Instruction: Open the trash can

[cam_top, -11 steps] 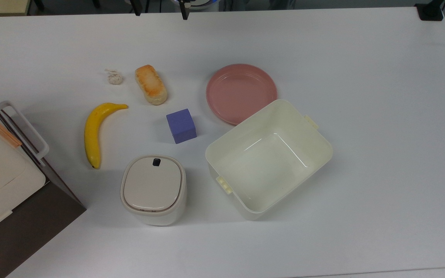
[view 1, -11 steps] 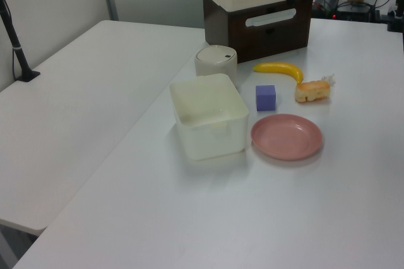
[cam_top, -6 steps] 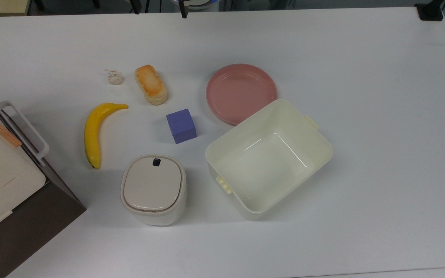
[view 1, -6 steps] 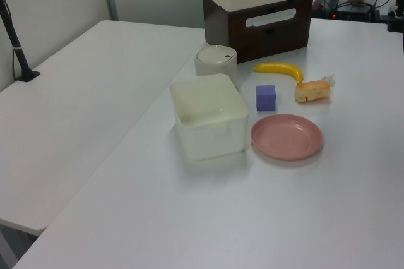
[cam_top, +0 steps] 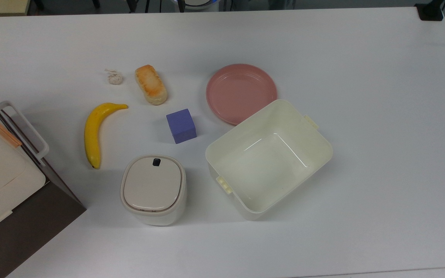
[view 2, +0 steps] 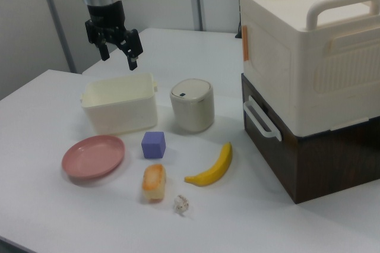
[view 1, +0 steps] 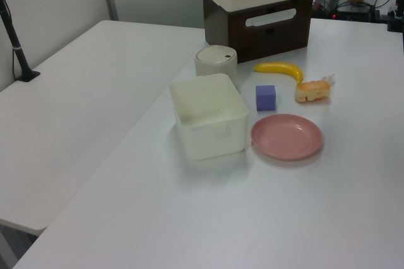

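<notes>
Beside the open tub (cam_top: 269,154) on the bench (cam_top: 381,96): trash can (cam_top: 153,189), lid down, button (cam_top: 156,162) seemingly unpressed. High above the tub: fingers (view 2: 117,50) spread, empty. Everything left to do.

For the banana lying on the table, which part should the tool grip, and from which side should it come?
Probably the thick middle of the banana, coming straight down from above. It lies flat on the table, so its sides are free, with clear space around it. The tool hangs open. Its fingers should close across the banana's width; the curved ends are thinner and would likely slip.
</notes>
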Motion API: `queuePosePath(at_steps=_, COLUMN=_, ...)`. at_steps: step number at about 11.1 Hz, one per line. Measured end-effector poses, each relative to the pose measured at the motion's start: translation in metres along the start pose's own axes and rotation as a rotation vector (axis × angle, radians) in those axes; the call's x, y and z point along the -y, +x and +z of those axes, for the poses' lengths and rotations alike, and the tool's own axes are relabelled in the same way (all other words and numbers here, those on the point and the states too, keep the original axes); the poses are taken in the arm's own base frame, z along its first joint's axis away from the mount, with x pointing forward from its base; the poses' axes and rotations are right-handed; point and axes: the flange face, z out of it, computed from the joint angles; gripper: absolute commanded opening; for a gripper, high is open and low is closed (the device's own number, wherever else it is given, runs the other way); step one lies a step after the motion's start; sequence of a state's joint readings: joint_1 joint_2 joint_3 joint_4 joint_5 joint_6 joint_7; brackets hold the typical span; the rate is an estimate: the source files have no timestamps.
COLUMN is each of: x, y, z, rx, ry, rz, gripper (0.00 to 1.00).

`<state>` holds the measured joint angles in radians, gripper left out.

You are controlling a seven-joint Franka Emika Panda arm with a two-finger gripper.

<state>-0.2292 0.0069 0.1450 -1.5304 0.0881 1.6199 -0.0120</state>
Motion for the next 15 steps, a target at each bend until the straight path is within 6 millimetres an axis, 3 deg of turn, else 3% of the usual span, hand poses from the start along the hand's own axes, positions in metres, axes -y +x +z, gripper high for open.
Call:
queuePosePath(at_steps=2, x=-0.001, y=0.004, z=-0.002, rx=-0.037, ry=-0.009, rz=-0.017, gripper=0.99)
queuePosePath(at_steps=3, x=-0.001, y=0.007, z=0.000, rx=-0.056, ry=-0.011, rz=-0.018, gripper=0.84)
queuePosePath(at_steps=4, x=-0.002, y=0.007, z=0.003, rx=-0.057, ry=-0.015, rz=-0.017, gripper=0.65)
queuePosePath(at_steps=5, x=-0.003, y=0.007, z=0.005, rx=-0.053, ry=-0.015, rz=-0.017, gripper=0.37)
queuePosePath(at_steps=6, x=-0.003, y=0.007, z=0.006, rx=-0.050, ry=-0.016, rz=-0.017, gripper=0.00)
queuePosePath(at_steps=9, x=-0.001, y=0.008, z=0.020, rx=-0.035, ry=-0.065, rz=-0.039, gripper=0.00)
queuePosePath(at_steps=12, x=0.002, y=0.028, z=0.066, rx=-0.143, ry=-0.135, rz=-0.086, gripper=0.00)
queuePosePath(at_steps=15, x=-0.003, y=0.064, z=0.110, rx=-0.309, ry=-0.123, rz=-0.100, gripper=0.00)
